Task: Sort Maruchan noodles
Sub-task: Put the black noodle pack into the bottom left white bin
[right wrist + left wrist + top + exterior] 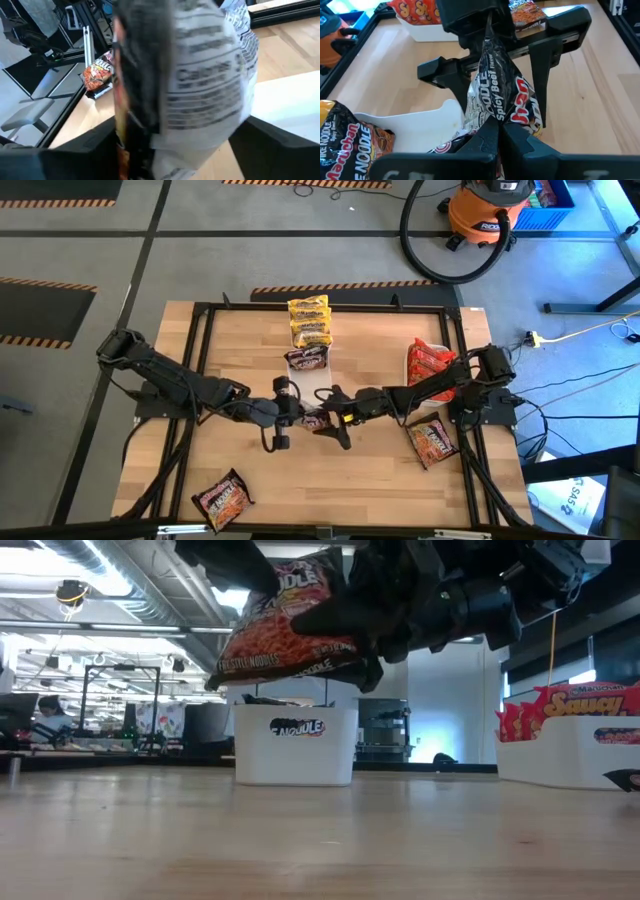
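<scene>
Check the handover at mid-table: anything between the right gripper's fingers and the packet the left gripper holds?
Nothing visible. The left gripper is shut on the spicy beef packet, held up above the table. The right gripper is open with its fingers straddling that packet, no other object between them.

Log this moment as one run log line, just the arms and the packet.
left gripper: shut on spicy beef packet, held above table centre | right gripper: fingers open around same packet | stage: handover, not yet released
</scene>
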Tool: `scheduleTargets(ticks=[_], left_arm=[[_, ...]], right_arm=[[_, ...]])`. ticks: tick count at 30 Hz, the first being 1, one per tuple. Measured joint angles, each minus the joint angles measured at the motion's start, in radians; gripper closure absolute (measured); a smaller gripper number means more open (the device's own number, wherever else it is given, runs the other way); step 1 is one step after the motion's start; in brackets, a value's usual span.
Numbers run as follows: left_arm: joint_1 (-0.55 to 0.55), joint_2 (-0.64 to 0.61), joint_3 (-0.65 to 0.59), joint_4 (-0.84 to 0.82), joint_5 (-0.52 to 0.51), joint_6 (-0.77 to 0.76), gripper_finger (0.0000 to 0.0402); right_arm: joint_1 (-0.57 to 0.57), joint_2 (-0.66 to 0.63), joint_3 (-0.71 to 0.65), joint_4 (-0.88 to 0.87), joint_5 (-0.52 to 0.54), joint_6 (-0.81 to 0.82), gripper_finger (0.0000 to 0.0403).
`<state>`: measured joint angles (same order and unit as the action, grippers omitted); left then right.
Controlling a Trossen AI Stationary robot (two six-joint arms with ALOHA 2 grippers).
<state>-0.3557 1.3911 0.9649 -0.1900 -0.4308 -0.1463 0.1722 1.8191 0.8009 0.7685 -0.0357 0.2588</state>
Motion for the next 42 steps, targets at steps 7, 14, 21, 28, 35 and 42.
scheduleTargets(ticks=[7,14,21,28,35,42], left_arm=[[0.005,0.000,0.000,0.003,0.003,0.000,0.0401],[0.004,0.000,0.000,0.018,-0.005,-0.009,0.0401],[0.002,-0.023,0.000,-0.012,0.012,-0.003,0.0360],[0.011,-0.103,0.001,-0.058,0.072,-0.002,0.0268],[0.050,-0.144,0.001,-0.054,0.143,0.007,0.0167],[0.126,-0.106,0.065,-0.085,0.265,0.019,0.0105]], right_arm=[[-0.001,0.000,0.000,0.000,0.006,-0.052,0.0213],[-0.002,-0.002,-0.001,-0.002,0.017,-0.107,0.0270],[-0.002,-0.017,0.000,-0.072,0.046,-0.123,0.0246],[-0.002,-0.069,-0.002,-0.153,0.055,-0.158,0.0274],[-0.002,-0.068,-0.002,-0.153,0.055,-0.159,0.0265],[-0.002,-0.068,-0.002,-0.145,0.055,-0.159,0.0270]])
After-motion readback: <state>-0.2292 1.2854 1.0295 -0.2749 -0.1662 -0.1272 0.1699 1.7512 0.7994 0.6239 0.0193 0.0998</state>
